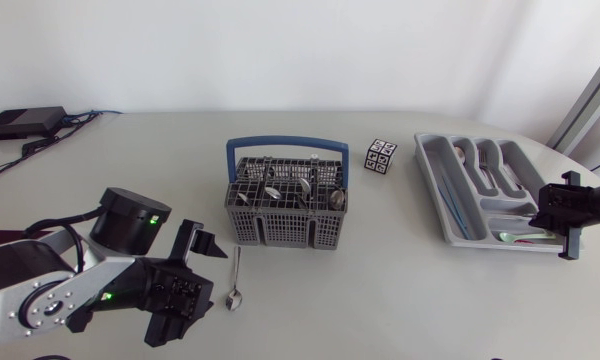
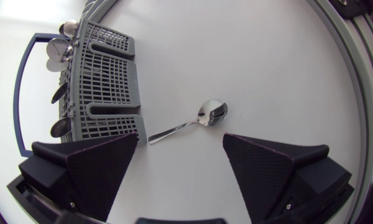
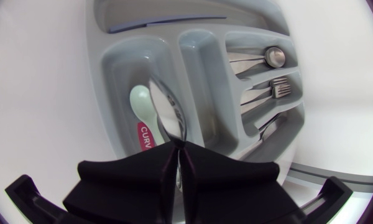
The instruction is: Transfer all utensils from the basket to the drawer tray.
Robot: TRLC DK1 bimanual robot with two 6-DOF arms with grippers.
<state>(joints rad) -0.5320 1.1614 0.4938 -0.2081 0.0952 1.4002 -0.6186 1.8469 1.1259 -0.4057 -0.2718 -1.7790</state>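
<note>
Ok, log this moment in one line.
left gripper open, spoon ahead on table beside basket | right gripper shut on utensil above tray

You have one piece of print to look at: a small red label with white capital letters. It lies on the floor of a drawer tray compartment, just ahead of the right pincer and touching the pale green spoon. The pincer covers the label's near end, so only part of the word shows. In the head view, upper half and right of centre, a small cube stands on the desk between the basket and the tray. Its faces carry black-and-white square marker patterns, without letters or numbers.
</note>
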